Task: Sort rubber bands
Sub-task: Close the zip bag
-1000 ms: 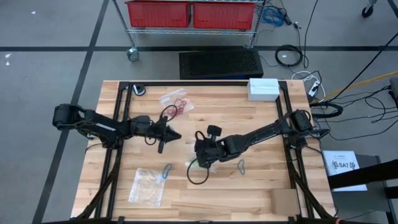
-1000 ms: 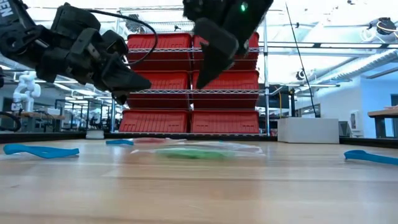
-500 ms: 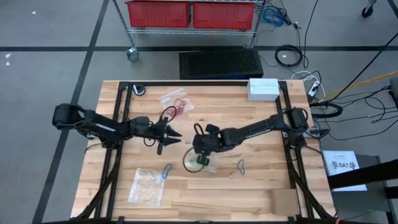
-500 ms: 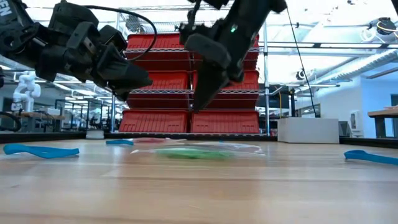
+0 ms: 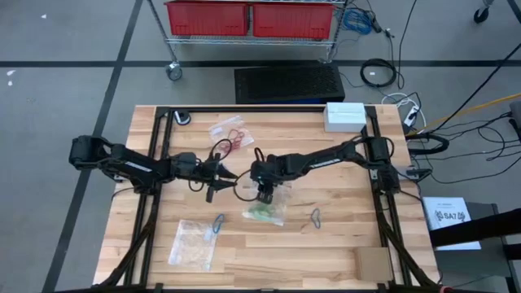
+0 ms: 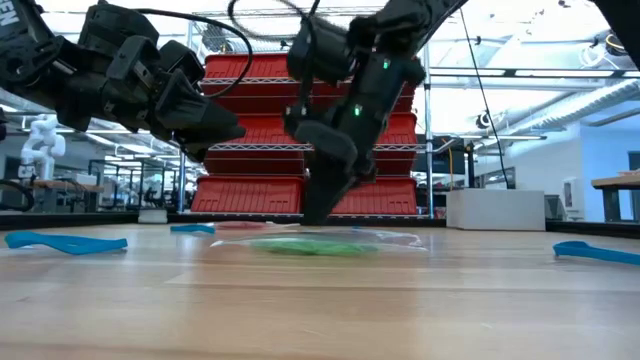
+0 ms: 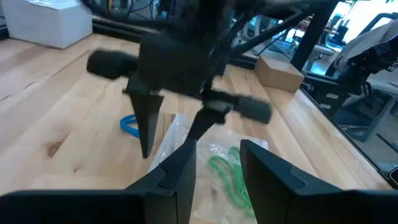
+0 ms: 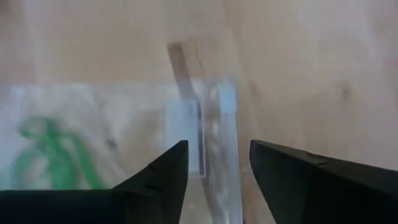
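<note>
Hovering: my right pincer [image 5: 262,192] hung just above the clear bag [image 5: 267,212], fingers pointing down, jaws parted and nothing between them
Bag under me: it lay flat on the table [image 5: 342,252], green rubber bands [image 8: 43,149] showing through the plastic, its edge running between my two fingers in my wrist view
Doing it well: I judged the film thin and slippery, so the pinch had to take one layer at the edge and lift gently, or the mouth would stay closed
Left pincer [image 5: 221,173]: near mine, off the board, jaws apart and empty, aimed sideways toward mine; I had to keep my fingers out of its path
Loose blue bands [image 5: 218,223]: one each side of the bag, on bare wood
Red bands [image 5: 236,137]: farther back, on a second bag [image 5: 224,127]
</note>
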`<act>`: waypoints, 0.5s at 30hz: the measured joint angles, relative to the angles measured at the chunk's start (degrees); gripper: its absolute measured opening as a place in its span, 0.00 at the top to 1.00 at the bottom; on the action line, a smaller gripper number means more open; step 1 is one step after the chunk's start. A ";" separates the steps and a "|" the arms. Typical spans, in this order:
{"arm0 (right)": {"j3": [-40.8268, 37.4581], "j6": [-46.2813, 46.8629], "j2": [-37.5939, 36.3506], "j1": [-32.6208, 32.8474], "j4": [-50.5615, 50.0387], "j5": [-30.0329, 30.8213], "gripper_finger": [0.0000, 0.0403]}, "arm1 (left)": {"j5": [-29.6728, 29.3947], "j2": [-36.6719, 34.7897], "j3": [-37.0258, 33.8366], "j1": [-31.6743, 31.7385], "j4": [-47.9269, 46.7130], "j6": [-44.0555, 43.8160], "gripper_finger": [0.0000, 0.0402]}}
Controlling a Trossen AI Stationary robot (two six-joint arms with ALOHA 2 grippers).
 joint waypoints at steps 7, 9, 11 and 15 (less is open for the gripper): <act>0.25 0.16 4.09 -0.35 -0.54 -1.80 0.60 | 0.00 0.00 0.04 0.00 -0.44 0.50 0.68; 0.25 -0.02 4.41 -0.35 -0.80 -1.82 0.64 | 0.00 0.00 0.04 0.00 -0.64 0.50 0.68; 0.22 -0.31 4.32 -0.09 -0.76 -1.55 0.70 | 0.00 0.00 0.04 0.00 -0.77 0.50 0.68; -0.03 -2.36 2.43 1.27 -0.93 1.68 0.89 | -0.14 0.00 0.04 -0.01 -0.76 0.51 0.68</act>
